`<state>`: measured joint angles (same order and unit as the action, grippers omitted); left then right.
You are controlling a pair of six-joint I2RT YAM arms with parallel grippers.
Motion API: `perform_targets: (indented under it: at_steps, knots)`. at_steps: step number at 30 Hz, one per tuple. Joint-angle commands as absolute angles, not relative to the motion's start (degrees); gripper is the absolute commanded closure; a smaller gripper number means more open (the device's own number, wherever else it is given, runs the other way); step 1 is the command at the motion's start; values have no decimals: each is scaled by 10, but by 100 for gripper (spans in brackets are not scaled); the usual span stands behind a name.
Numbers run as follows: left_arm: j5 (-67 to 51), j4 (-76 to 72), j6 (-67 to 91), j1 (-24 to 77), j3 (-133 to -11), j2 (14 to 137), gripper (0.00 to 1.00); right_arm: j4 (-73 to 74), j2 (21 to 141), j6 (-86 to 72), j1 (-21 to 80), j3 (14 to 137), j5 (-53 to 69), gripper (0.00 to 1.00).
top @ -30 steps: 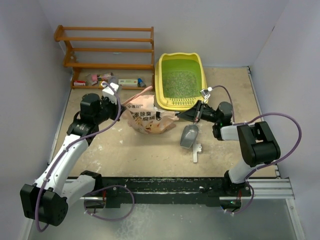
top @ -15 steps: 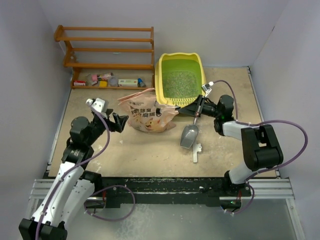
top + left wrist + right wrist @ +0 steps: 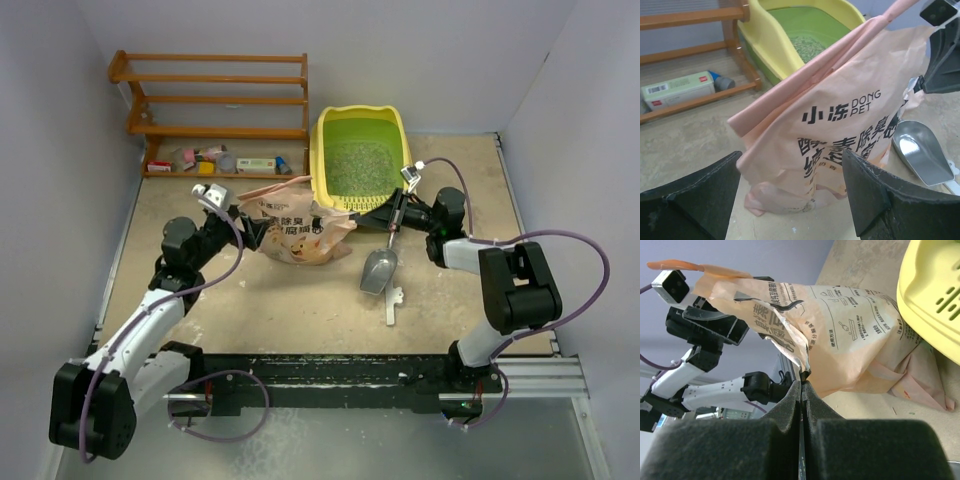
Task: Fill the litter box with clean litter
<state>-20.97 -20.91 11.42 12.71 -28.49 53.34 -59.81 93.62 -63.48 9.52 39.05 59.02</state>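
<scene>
**Supervisor:** Report the grippers.

**Inspector:** The left gripper [image 3: 792, 160] stands with its jaws wide apart and holds nothing. The bag [image 3: 840, 125] sits directly ahead of it, between the lines of the two fingers but not yet touched. The right gripper [image 3: 802, 382] has its fingers pressed together, and they appear to pinch the bag's torn far edge.

**Supervisor:** And the task items?

**Inspector:** The litter box [image 3: 360, 207] lies beyond the bag from the left gripper, and its slotted lip is just beside the right gripper. The clean litter [image 3: 355, 165] covers part of the green basin. In my judgement the rest is in the bag. A scoop [image 3: 378, 272] lies below the right gripper, unused.

**Supervisor:** Recommendation?

**Inspector:** The step in hand looks like a second grip. Advance the left gripper onto the upper fold rather than the slack belly, and close firmly. Lift with both arms together, with the mouth turned towards the basin. An uneven pull risks tearing the film or spilling granules short of the lip.
</scene>
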Motion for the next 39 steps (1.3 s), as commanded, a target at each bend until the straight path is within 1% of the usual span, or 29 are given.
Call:
perform_targets:
  at_steps: [1,5,7,8,9,10,12,14,19,21,23,25,27,30,33,34,35,36,37,39]
  knots:
    - [-279,-354,126,121,-274,554,20,-623,929,-628,100,418,614,100]
    - [-312,-446,168,115,-255,586,31,-628,937,-628,100,420,617,100]
    - [-339,-476,184,113,-256,611,39,-632,942,-634,100,420,622,100]
    - [-352,-486,187,110,-256,622,46,-635,942,-636,100,419,625,100]
    - [-361,-494,193,107,-255,631,54,-639,942,-639,100,418,629,100]
    - [-365,-502,200,99,-253,638,64,-641,942,-640,100,417,632,100]
    - [-368,-504,209,83,-254,642,100,-637,940,-639,99,415,632,100]
    - [-386,-466,214,58,-271,637,100,-628,937,-638,98,413,628,100]
    - [-360,-182,143,37,-376,585,100,-556,904,-631,78,386,583,100]
    - [-346,-106,118,35,-406,565,100,-449,867,-579,73,387,554,100]
    - [-341,-37,93,35,-442,557,100,-297,828,-479,73,399,505,100]
    - [-355,10,77,35,-464,559,100,-197,797,-429,73,415,467,100]
    - [-373,61,62,35,-485,570,100,-149,773,-410,72,421,454,100]
    - [-401,109,53,35,-496,587,100,-116,747,-389,72,419,448,100]
    - [-420,89,69,35,-467,575,100,-162,738,-370,72,409,457,100]
    - [-419,79,75,35,-454,564,100,-181,745,-372,72,405,475,96]
    - [-418,68,82,35,-442,552,100,-215,756,-375,72,398,491,81]
    - [-417,62,85,35,-430,542,100,-258,772,-379,72,397,498,68]
    - [-414,56,86,35,-422,532,100,-298,792,-386,73,399,510,62]
    - [-408,53,90,35,-410,521,100,-389,852,-407,74,413,542,55]
